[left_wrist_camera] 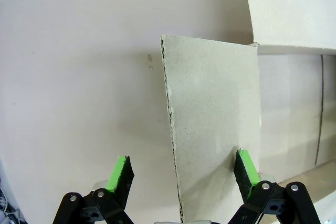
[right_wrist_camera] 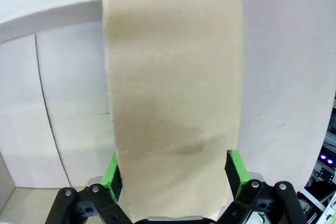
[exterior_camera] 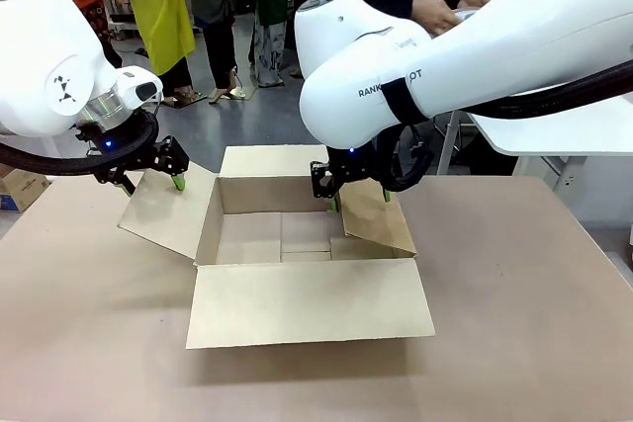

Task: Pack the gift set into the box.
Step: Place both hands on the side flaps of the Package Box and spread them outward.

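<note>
The box (exterior_camera: pixel 307 305) is laid open. Its left flap (left_wrist_camera: pixel 215 119) is straddled by the open left jaws, its right flap (right_wrist_camera: pixel 173 103) by the open right jaws.

Box (exterior_camera: pixel 252 244) lies open from above — its inside free to reach. Right arm (exterior_camera: pixel 475 56) overhangs the far right, where a flap (exterior_camera: pixel 381 219) stands raised.

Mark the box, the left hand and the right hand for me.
box (exterior_camera: pixel 307 311): front view, on its near flap.
left hand (left_wrist_camera: pixel 182 170): left wrist view, midway between the green fingertips.
right hand (right_wrist_camera: pixel 173 172): right wrist view, midway between the green fingertips.
</note>
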`<state>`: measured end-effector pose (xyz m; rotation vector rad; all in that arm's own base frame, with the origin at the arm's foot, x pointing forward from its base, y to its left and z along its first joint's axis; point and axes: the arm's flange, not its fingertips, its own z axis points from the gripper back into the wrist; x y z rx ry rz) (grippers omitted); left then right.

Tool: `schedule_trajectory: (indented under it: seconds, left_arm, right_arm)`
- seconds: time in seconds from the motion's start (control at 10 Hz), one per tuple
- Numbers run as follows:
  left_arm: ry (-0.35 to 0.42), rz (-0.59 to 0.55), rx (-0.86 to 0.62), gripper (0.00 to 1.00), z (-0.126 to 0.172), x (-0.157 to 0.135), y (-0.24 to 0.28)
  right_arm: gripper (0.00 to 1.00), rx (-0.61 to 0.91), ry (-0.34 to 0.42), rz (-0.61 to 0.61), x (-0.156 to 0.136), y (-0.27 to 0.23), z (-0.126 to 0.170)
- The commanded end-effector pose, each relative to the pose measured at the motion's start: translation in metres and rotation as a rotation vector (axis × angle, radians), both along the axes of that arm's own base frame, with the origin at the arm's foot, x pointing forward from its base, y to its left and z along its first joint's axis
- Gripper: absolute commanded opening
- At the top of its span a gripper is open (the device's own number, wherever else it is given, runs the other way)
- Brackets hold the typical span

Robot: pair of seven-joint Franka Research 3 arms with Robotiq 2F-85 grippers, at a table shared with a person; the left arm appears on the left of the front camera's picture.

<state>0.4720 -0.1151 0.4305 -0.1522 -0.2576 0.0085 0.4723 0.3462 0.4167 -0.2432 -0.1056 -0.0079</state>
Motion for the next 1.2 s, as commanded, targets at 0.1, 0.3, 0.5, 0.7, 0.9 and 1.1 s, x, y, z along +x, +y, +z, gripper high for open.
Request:
schedule_trajectory:
  seconds: [0.1, 0.3, 0.5, 0.7, 0.9, 1.1]
  left_arm:
    - [-0.001, 0.012, 0.014, 1.00, 0.003, -0.001, 0.000]
    - [-0.001, 0.012, 0.014, 1.00, 0.003, -0.001, 0.000]
    - [-0.001, 0.012, 0.014, 1.00, 0.003, -0.001, 0.000]
    - [-0.001, 0.012, 0.014, 1.00, 0.003, -0.001, 0.000]
    - [-0.001, 0.012, 0.014, 1.00, 0.003, -0.001, 0.000]
    - [-0.001, 0.012, 0.014, 1.00, 0.003, -0.001, 0.000]
  right_arm:
    - [1.00, -0.021, -0.070, -0.061, -0.012, -0.023, 0.032]
    - [1.00, 0.016, -0.095, -0.101, -0.016, -0.050, 0.054]
    - [1.00, 0.102, -0.094, -0.132, -0.016, -0.090, 0.068]
    - [1.00, 0.256, -0.089, -0.122, -0.013, -0.144, 0.062]
    - [1.00, 0.406, -0.098, -0.087, -0.016, -0.199, 0.043]
    - [1.00, 0.562, -0.078, -0.057, -0.018, -0.247, 0.009]
